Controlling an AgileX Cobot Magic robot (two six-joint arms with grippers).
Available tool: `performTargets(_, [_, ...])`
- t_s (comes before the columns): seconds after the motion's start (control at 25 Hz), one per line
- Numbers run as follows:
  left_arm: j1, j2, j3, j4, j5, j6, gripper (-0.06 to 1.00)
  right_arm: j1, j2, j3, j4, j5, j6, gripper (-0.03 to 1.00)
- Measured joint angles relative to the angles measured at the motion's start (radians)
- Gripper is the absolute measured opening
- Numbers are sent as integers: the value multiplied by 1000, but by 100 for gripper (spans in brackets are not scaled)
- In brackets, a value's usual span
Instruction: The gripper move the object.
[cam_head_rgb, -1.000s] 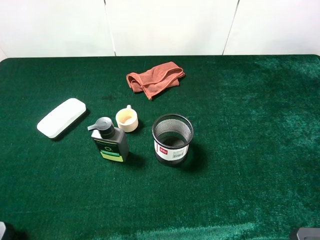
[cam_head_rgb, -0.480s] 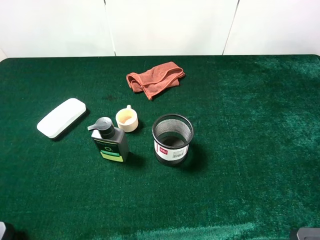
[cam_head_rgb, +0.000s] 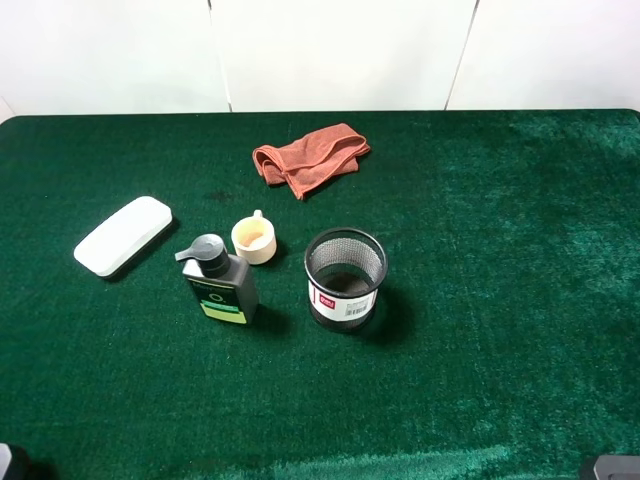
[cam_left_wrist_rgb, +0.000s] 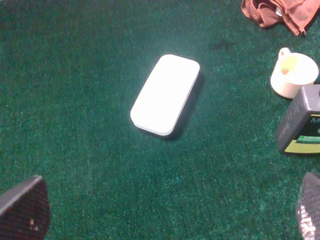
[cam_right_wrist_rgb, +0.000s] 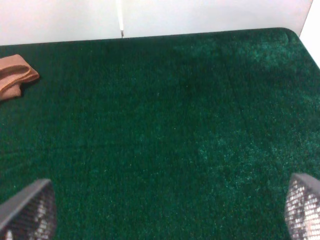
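The dark grey pump bottle with a black pump top and a yellow-green label stands upright on the green table, left of centre. In the left wrist view, part of it shows at the frame's edge. My left gripper is open and empty, well short of the bottle, with its fingertips spread wide over bare cloth. My right gripper is open and empty over the right side of the table, far from the bottle. In the high view only slivers of the two arms show at the bottom corners.
A black mesh cup with a barcode label stands right of the bottle. A cream cup sits just behind the bottle. A white oblong case lies to the left. A rust-red cloth lies at the back.
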Motion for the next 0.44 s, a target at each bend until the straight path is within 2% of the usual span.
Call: performTargets(0.44, [0, 0, 0, 0, 0, 0, 99, 0, 0, 0, 0, 0, 0, 69])
